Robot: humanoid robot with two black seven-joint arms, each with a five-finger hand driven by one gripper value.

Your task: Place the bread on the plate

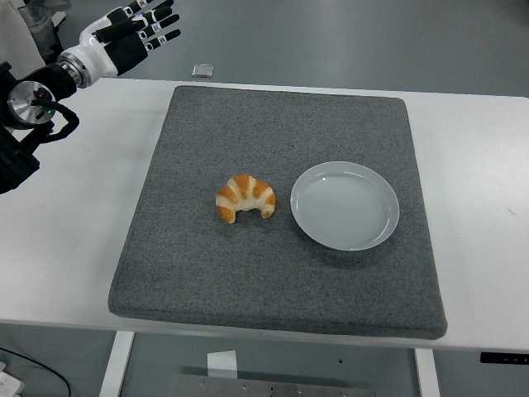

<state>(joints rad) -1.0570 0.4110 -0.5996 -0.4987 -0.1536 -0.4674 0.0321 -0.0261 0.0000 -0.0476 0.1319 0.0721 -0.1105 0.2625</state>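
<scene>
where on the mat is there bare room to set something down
The gray mat is bare across its whole far half, along the near strip, and on the left of the croissant. It is tight only in the middle, where the croissant sits close beside the empty plate.

Left hand (pixel 132 31) raised at the far left corner, fingers spread and empty, arm bent back leftward.

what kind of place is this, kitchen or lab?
Looks like a robotics lab or test bench, not a kitchen: a plain white table with a grey mat as work surface, one croissant and an empty plate staged on it, bare grey floor beyond.
</scene>
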